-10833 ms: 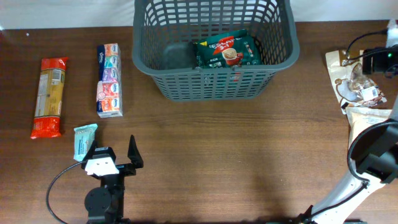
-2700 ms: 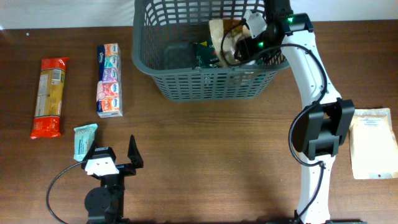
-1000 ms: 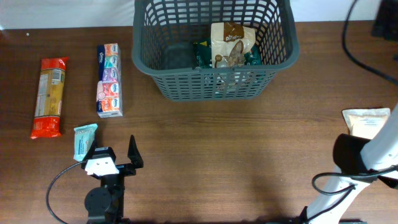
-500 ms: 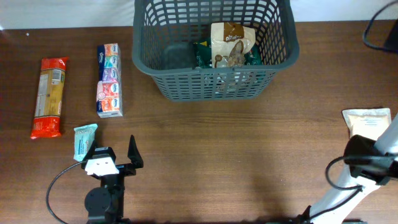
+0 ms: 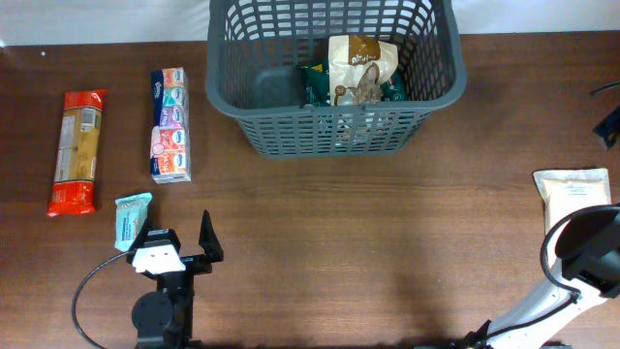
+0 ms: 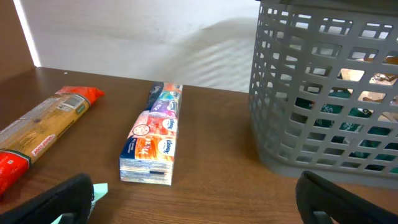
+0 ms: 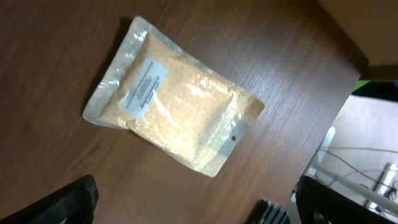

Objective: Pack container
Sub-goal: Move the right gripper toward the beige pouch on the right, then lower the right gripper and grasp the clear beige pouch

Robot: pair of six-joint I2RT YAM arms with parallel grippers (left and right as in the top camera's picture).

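Observation:
The container (image 5: 291,131) is a dark grey slotted basket at the back centre of the table, also at the right of the left wrist view (image 6: 329,93). A green packet (image 5: 315,85) and a tan bag (image 5: 360,68) lie inside it. My left gripper (image 5: 177,237) rests open near the front left, nothing between its fingers (image 6: 199,205). My right gripper (image 7: 199,208) hangs open and empty above a clear pouch of tan grains (image 7: 171,118), which lies at the table's right edge (image 5: 576,194).
Left of the basket lie a tissue pack (image 5: 170,124), a red pasta packet (image 5: 77,150) and a small teal sachet (image 5: 131,218) beside my left gripper. The table's right corner (image 7: 348,68) is close to the pouch, with cables (image 7: 373,174) beyond it.
My right arm has left the tan bag in the basket and swung right and towards the front, over the pouch. The left arm has not moved.

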